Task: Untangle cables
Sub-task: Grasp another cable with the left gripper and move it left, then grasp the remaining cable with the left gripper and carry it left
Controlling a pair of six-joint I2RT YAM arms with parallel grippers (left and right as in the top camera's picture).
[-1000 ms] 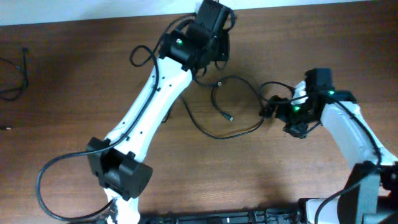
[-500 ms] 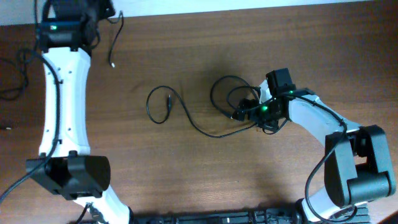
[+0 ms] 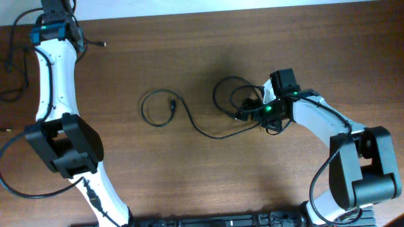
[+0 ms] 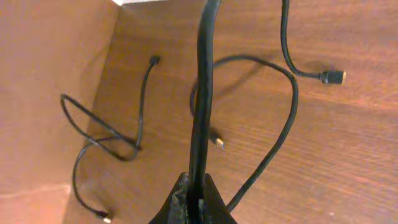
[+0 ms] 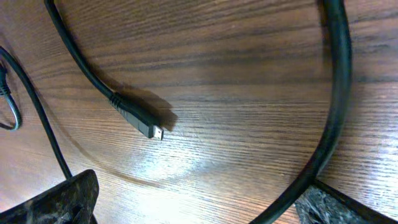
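My left gripper (image 4: 194, 199) is shut on a thin black cable (image 4: 204, 93) that runs up the left wrist view. In the overhead view this gripper (image 3: 58, 7) is at the table's far top-left corner, and the cable's plug end (image 3: 101, 44) hangs beside it. A second black cable (image 3: 189, 120) lies mid-table with a small loop (image 3: 156, 108). It runs right into a bunch of loops (image 3: 230, 94). My right gripper (image 3: 247, 113) is open at that bunch. In the right wrist view its fingers (image 5: 199, 208) are wide apart, with a cord (image 5: 336, 93) along the right finger and a silver-tipped plug (image 5: 146, 127) on the wood.
More loose black cords lie at the far left edge (image 3: 16, 63); the left wrist view shows them (image 4: 106, 137) along with a plug end (image 4: 336, 76). The table's back edge meets a white surface (image 3: 221, 5). The arm bases stand at the front.
My left arm has swung from the middle to the far top-left corner, carrying a cable out of the bunch. My right gripper moved left to the bunch, then stayed still.
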